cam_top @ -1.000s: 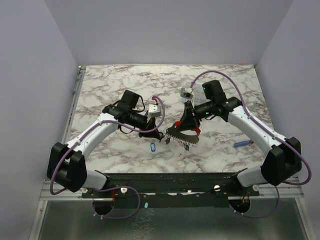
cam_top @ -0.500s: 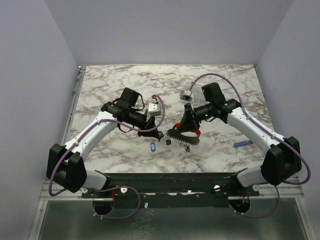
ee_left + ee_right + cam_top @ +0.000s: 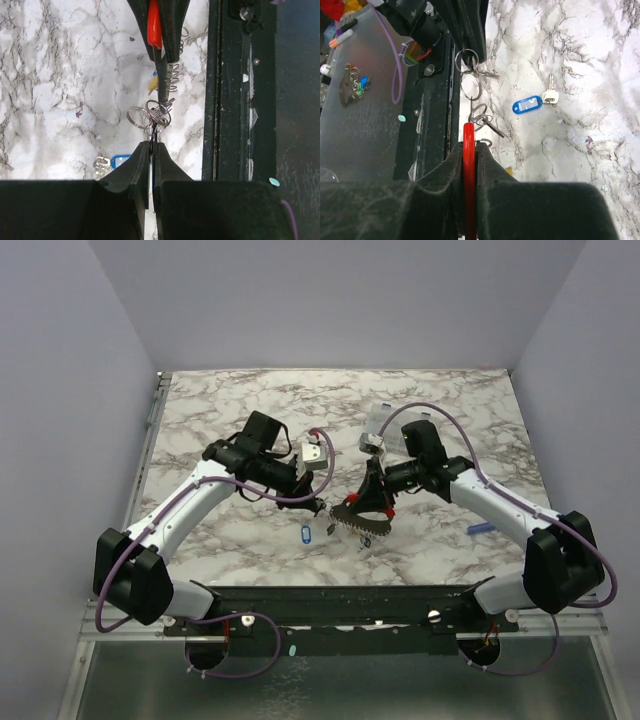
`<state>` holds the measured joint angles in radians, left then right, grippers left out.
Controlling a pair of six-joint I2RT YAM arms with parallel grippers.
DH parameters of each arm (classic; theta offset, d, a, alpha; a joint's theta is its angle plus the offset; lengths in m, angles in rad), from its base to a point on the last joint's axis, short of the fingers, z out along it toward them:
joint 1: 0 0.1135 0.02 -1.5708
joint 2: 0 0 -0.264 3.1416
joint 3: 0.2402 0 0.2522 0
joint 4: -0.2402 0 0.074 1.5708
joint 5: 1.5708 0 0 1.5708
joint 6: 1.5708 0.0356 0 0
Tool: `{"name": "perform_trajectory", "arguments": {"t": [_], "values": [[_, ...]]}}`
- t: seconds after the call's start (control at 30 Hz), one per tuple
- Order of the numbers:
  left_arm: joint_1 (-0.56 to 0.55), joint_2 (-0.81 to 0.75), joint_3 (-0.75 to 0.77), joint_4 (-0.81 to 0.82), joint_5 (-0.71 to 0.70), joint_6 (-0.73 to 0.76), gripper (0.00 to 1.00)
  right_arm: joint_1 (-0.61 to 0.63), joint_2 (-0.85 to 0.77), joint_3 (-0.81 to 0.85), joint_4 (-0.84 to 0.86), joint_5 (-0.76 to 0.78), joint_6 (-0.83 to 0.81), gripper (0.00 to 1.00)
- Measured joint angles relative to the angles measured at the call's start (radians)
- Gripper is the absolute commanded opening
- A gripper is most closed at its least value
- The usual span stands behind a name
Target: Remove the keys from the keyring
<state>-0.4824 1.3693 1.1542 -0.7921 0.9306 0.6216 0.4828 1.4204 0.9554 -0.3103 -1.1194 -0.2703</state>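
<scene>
Left gripper [image 3: 151, 145] pinches keyring [image 3: 159, 112] — right gripper [image 3: 469, 147] clamps red-handled tool [image 3: 468, 134]; blue-tagged key [image 3: 529, 104] lies apart.

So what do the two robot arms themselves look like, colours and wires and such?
The left arm and right arm match: white rounded shells, chunky black joints, a thin purple cable looping along each. Each ends in a pale wrist camera box and black wedge-shaped fingers.
</scene>
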Motion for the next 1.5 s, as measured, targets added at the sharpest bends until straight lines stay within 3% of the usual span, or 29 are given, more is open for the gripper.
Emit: {"name": "perform_trajectory", "arguments": {"t": [0.17,0.37,0.4,0.5,0.67,1.0,1.5], "values": [[-0.036,0.006,0.021,-0.011,-0.092,0.003,0.0,0.0,-0.015,-0.07,0.108,-0.008,0.009,0.12],[-0.14,0.008,0.086,-0.021,-0.297,0.022,0.0,0.0,-0.023,-0.135,0.204,-0.008,0.011,0.11],[-0.158,0.009,0.103,-0.029,-0.343,0.027,0.0,-0.001,-0.025,-0.143,0.219,-0.008,0.01,0.12],[-0.179,0.016,0.143,-0.042,-0.423,0.043,0.0,-0.002,-0.037,-0.163,0.251,-0.006,0.001,0.33],[-0.182,0.013,0.181,-0.021,-0.514,0.099,0.0,-0.001,-0.046,-0.18,0.228,-0.006,-0.037,0.37],[-0.255,-0.008,0.212,-0.043,-0.587,0.243,0.0,-0.001,-0.074,-0.173,0.225,-0.015,-0.03,0.38],[-0.286,0.024,0.294,-0.057,-0.545,0.115,0.0,-0.001,-0.107,-0.129,0.38,-0.027,0.123,0.38]]}}
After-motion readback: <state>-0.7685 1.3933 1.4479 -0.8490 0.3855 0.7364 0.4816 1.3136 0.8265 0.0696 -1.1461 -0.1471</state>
